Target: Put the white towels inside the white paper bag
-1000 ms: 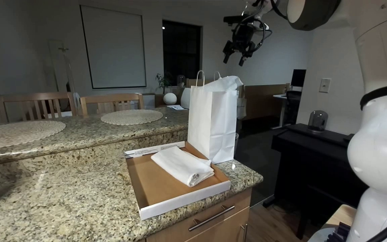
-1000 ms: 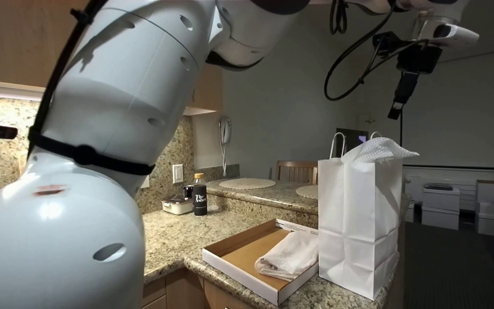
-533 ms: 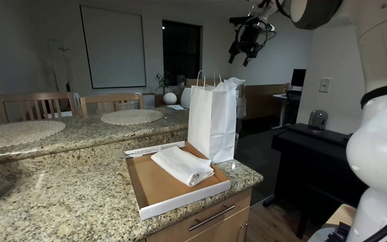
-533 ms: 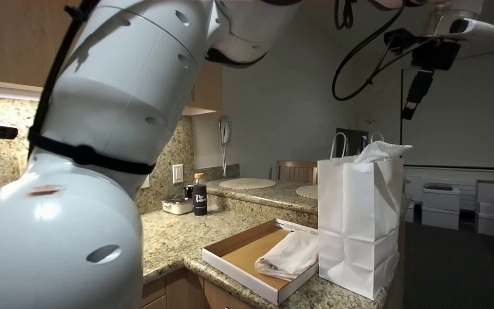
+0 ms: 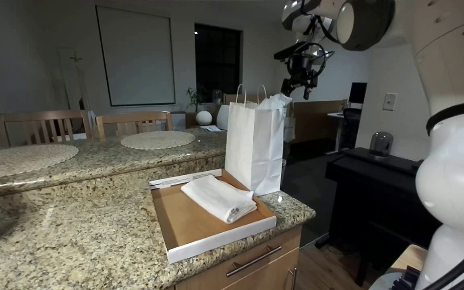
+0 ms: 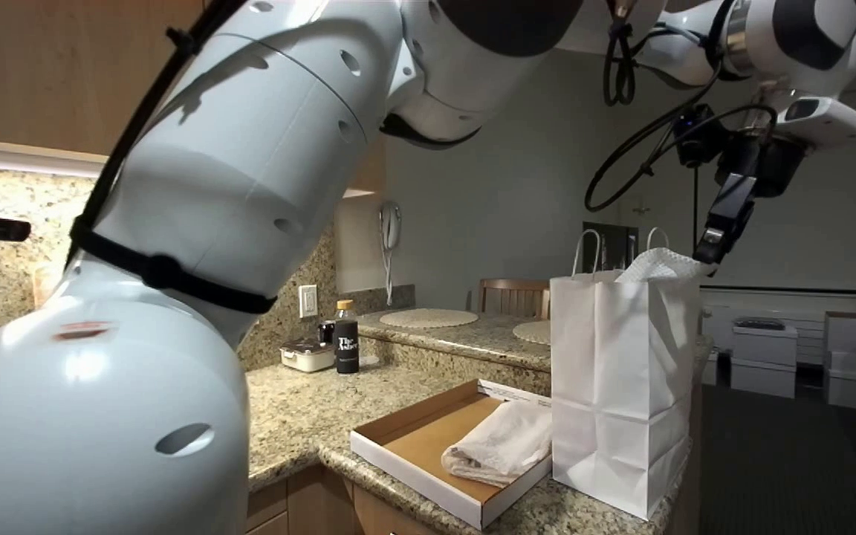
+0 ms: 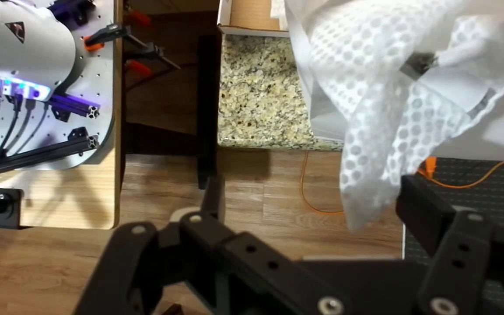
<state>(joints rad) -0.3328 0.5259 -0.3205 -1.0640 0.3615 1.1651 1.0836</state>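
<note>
1. While its two fingers [image 7: 215, 199] stand wide apart, the gripper [image 5: 296, 95] hangs near the top of the white paper bag [image 5: 268, 157], at 1 o'clock from the bag's middle in both exterior views
2. A dotted white towel [image 7: 365, 48] pokes out of the top of the bag; in the wrist view it is at 2 o'clock from the middle, and its tip shows between the two fingers, closer to the one at 4 o'clock; I cannot tell if they touch
3. The bag stands up straight on the end of the stone counter [image 5: 95, 241], and its sides are creased
4. Just beside the bag lies a flat brown tray [image 5: 175, 213] with white outsides, at 7 o'clock from the bag in an exterior view
5. A folded white towel [image 5: 218, 197] lies in the tray, on the side near the bag, at 1 o'clock from the tray's middle in that view; I cannot tell if it is just one or a few in a pile
6. A dark bottle [image 6: 346, 349] with a yellow lid [image 6: 345, 305] stands on the counter in an exterior view, between 10 and 11 o'clock from the tray, with a pale box [image 6: 307, 359] just beside it
7. Up on the higher ledge [image 5: 99, 151] in an exterior view lie two round mats [image 5: 158, 140], at 11 o'clock from the tray and between 9 and 10
8. Two wooden chairs [image 5: 42, 116] stand behind that ledge, near 9 o'clock in that view
</note>
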